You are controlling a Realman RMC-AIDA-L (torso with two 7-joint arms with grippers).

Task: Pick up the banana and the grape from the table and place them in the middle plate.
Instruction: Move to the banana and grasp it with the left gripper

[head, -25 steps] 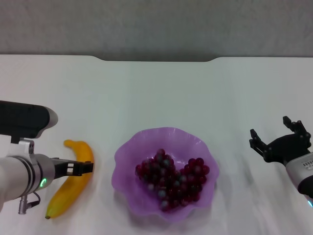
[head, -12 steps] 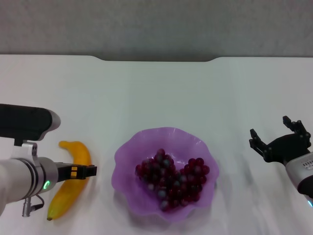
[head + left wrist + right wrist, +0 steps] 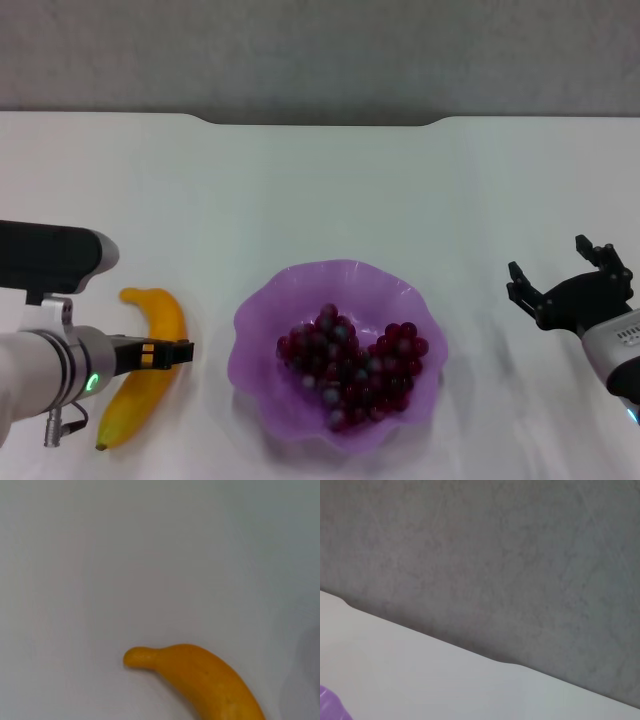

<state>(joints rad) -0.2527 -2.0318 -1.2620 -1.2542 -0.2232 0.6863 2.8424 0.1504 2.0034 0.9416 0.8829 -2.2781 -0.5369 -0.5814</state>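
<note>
Head view, progress: the bunch of dark red-purple grapes (image 3: 352, 372) lies in the translucent purple scalloped plate (image 3: 262, 310); the curved yellow-orange banana (image 3: 146, 366) remains on the white tabletop (image 3: 320, 200), left of the plate.
Head view, left gripper (image 3: 170, 353): low across the banana's middle; whether it grips, I cannot tell.
Head view, right gripper (image 3: 570, 285): parked right, fingers spread, empty.
Left wrist view: banana (image 3: 200, 680) stem end on bare tabletop (image 3: 150, 555).
Right wrist view: plate edge (image 3: 330, 706) only.

Left gripper (image 3: 172, 352) hides banana (image 3: 150, 365) middle; grip unclear.
</note>
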